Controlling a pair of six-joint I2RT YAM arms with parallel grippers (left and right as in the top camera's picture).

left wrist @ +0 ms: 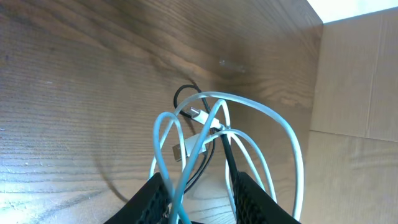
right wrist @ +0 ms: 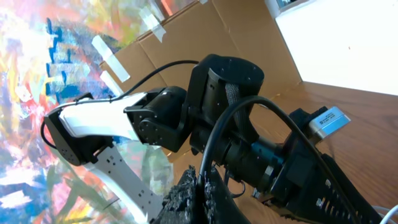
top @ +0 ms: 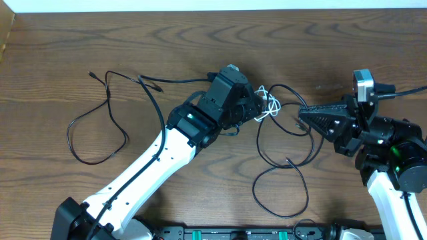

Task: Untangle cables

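In the overhead view my left gripper (top: 259,108) sits at the table's middle, over the knot of the short white cable (top: 271,105). The left wrist view shows its fingers (left wrist: 249,198) apart, with white cable (left wrist: 273,118) strands running between them, one crossing close to the left finger, and a thin black cable (left wrist: 181,93) looped behind. My right gripper (top: 301,118) points left, just right of the knot. It is shut (right wrist: 202,183) on a black cable (right wrist: 230,118) that arches up from it. This black cable (top: 287,163) loops toward the front. Another black cable (top: 110,107) lies spread out at the left.
The wooden table (top: 200,40) ends at the far side against a white surface. A cardboard corner (top: 5,30) shows at the top left. A black rail (top: 233,233) runs along the front edge between the arm bases.
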